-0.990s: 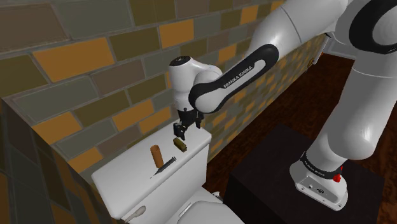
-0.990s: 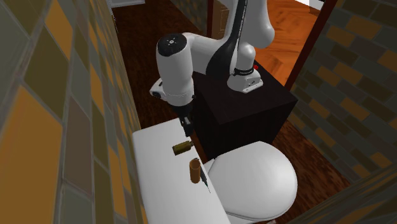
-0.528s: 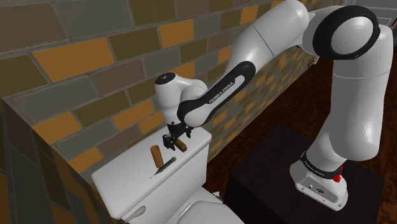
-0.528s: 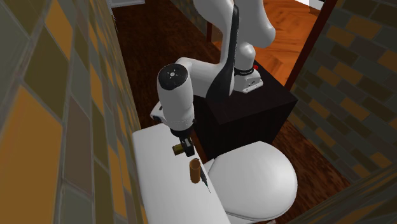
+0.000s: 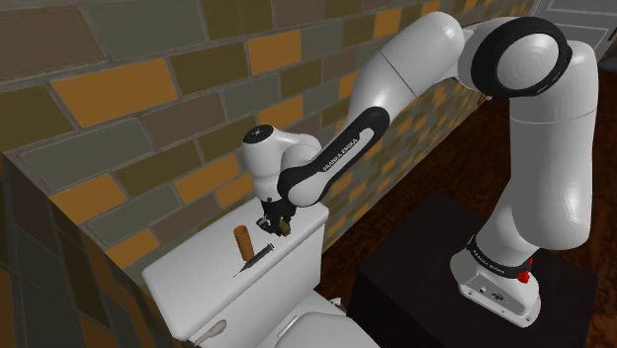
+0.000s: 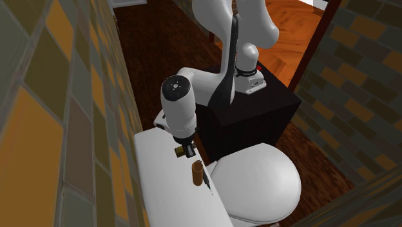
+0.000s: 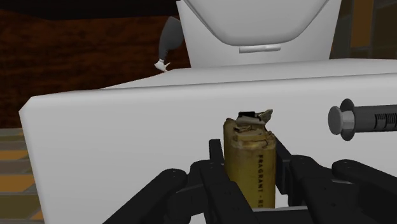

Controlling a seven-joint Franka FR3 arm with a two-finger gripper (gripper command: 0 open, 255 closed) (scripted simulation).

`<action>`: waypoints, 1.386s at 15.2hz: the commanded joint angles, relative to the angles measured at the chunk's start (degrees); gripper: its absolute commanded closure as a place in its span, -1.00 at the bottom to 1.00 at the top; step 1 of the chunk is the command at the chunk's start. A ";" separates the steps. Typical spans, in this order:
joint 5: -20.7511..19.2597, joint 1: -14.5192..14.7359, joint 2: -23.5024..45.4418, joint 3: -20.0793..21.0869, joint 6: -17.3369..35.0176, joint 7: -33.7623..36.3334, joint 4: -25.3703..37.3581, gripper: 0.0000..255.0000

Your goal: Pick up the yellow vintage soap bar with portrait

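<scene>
Brown and upright, a small cylinder (image 5: 240, 240) stands leftmost on the white toilet tank lid (image 5: 188, 267) in the shoulder view. A syringe (image 5: 255, 259) lies beside it. To the right, the tool (image 5: 276, 219) sits low over the yellowish soap bar (image 7: 249, 167), which lies on the lid near its back, flanks gripped. The wrist view adds what the arm hides elsewhere: both fingers (image 7: 217, 153) clasp the bar's sides with no gap showing, and it is not yet lifted.
</scene>
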 commanded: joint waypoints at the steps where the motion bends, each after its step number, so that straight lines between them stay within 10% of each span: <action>1: -0.05 0.02 0.06 -0.03 0.09 0.03 -0.02 1.00; 21: 4.06 -1.51 -6.49 2.09 -7.69 -2.74 1.89 1.00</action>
